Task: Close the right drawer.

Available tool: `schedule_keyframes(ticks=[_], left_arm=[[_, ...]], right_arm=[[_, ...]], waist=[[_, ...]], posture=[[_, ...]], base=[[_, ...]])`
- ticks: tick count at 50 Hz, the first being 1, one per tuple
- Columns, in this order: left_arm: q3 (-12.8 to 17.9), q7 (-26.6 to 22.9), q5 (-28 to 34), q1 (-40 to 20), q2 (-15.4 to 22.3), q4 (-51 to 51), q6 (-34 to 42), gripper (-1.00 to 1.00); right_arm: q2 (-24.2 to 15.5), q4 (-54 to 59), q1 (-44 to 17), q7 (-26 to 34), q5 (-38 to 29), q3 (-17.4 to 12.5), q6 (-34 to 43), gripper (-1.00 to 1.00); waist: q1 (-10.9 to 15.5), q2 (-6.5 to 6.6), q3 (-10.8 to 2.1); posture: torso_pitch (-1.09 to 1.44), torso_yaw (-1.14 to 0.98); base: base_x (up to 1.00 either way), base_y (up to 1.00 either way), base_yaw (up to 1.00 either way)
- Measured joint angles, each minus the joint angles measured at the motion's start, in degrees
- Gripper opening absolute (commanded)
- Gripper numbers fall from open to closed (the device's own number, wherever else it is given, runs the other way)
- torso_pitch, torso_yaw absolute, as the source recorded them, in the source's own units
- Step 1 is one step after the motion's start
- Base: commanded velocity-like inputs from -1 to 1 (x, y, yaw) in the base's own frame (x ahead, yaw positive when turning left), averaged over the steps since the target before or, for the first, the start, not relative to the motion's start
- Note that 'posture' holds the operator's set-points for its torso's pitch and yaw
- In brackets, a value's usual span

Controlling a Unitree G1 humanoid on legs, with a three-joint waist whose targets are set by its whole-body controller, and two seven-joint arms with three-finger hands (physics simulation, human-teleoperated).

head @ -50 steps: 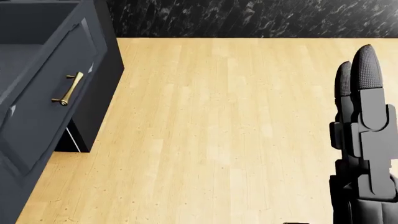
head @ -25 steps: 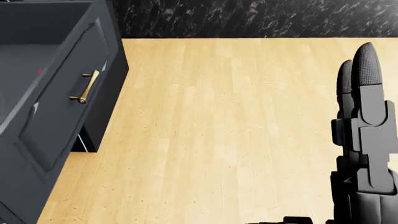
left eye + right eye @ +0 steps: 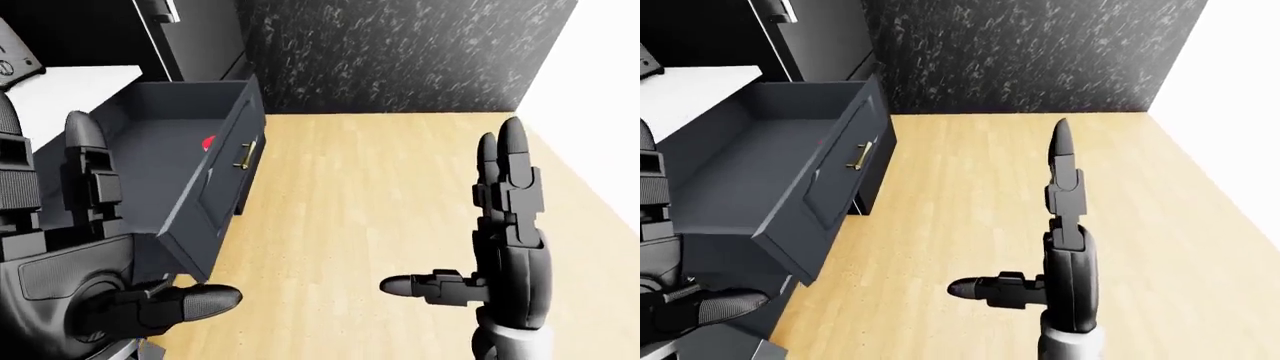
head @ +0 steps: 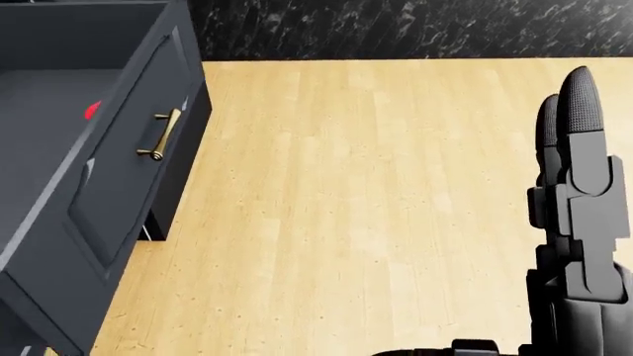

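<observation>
Though the drawer (image 3: 185, 161) stands fully pulled out, well off to the left of my right hand (image 3: 505, 247), I touch nothing; fingers spread, closing all ahead.

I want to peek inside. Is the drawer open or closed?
Open. The drawer sticks far out from the cabinet, its gold handle faces the wooden floor, and something small and red shows inside.

We see a matt dark-grey drawer (image 3: 215, 161) with a shiny brass-look handle (image 4: 160, 135). Pale wood-plank floor (image 4: 346, 185) lies below; the wall (image 3: 400, 52) looks like glossy black marble.
</observation>
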Motion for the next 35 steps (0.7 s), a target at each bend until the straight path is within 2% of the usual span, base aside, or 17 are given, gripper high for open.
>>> schedule_keyframes(ticks=[5,11,13,14,15,18,20,24,26,27,29,31,35], left_arm=[[0.6,0.5,0.1,0.5,-0.4,1.4,0.5,1.0],[0.7,-0.5,0.5,0.1,-1.1,0.7,0.4,1.0],[0.6,-0.6,0.6,0.1,-1.1,0.5,0.4,1.0],[0.4,-0.7,0.6,0.0,-1.3,0.5,0.3,1.0],[-0.1,-0.8,0.6,0.1,-1.6,0.7,0.4,1.0],[-0.3,-1.2,0.6,0.5,-1.7,1.1,0.9,1.0],[0.2,-1.3,0.7,0.4,-1.8,0.9,0.8,1.0],[0.3,-1.8,0.8,0.2,-2.1,0.1,0.3,1.0],[0.4,-2.0,0.8,0.2,-2.3,0.1,0.2,1.0],[0.7,-2.0,0.9,0.1,-2.1,0.3,0.2,1.0],[1.2,-1.9,0.9,0.3,-2.3,1.2,0.5,1.0],[1.2,-1.7,0.9,0.6,-2.3,1.5,0.8,1.0],[1.1,-1.8,0.8,0.3,-2.2,0.8,0.7,1.0]], right_arm=[[0.2,1.6,0.3,0.6,-0.3,1.1,0.3,1.0],[0.2,0.9,-0.2,0.3,-0.2,0.7,-0.2,1.0],[0.3,0.9,-0.3,0.2,-0.1,0.8,-0.4,1.0],[0.1,1.0,-0.4,0.2,-0.1,0.6,-0.5,1.0],[-0.1,1.3,-0.4,0.1,-0.1,0.1,-0.4,1.0],[0.0,2.5,0.2,-0.1,-0.1,-0.3,0.3,1.0],[0.0,2.1,0.1,-0.2,-0.1,-0.1,0.4,1.0],[0.0,1.4,-0.3,-0.2,-0.2,0.2,-0.3,1.0],[-0.1,1.4,-0.3,-0.2,-0.2,0.2,-0.4,1.0],[0.2,1.6,-0.5,-0.2,-0.3,0.4,-0.4,1.0],[0.4,2.7,-0.4,0.1,-0.4,1.1,-0.3,1.0],[0.2,3.0,-0.1,0.3,-0.5,1.2,0.0,1.0],[0.2,2.2,-0.5,0.2,-0.4,0.6,-0.1,1.0]], waist=[[1.1,-1.46,0.09],[0.7,-5.25,0.33],[0.7,-6.99,0.08],[0.3,-7.17,-0.16],[-0.1,-6.33,0.18],[-0.1,-6.34,-0.07],[0.1,-5.61,-0.12],[0.1,-2.75,0.49],[0.0,-0.48,0.16],[0.3,-0.21,-0.2],[0.9,-0.97,0.35],[1.0,-1.57,0.27],[0.7,-3.95,0.27]], posture=[[0.0,0.0],[0.0,0.0],[0.0,0.0],[0.0,0.0],[0.0,0.0],[0.0,0.0],[0.0,0.0],[0.0,0.0],[0.0,0.0],[0.0,0.0],[0.0,0.0],[0.0,0.0],[0.0,0.0]], base=[[0.01,0.13,0.0],[0.01,0.13,0.0],[0.02,0.13,0.0],[0.02,0.14,0.0],[0.02,0.13,0.0],[0.02,0.13,0.0],[0.02,0.13,0.0],[0.01,0.13,0.0],[0.01,0.13,0.0],[0.02,0.13,0.0],[0.01,0.12,0.0],[0.01,0.14,0.0],[0.01,0.14,0.0]])
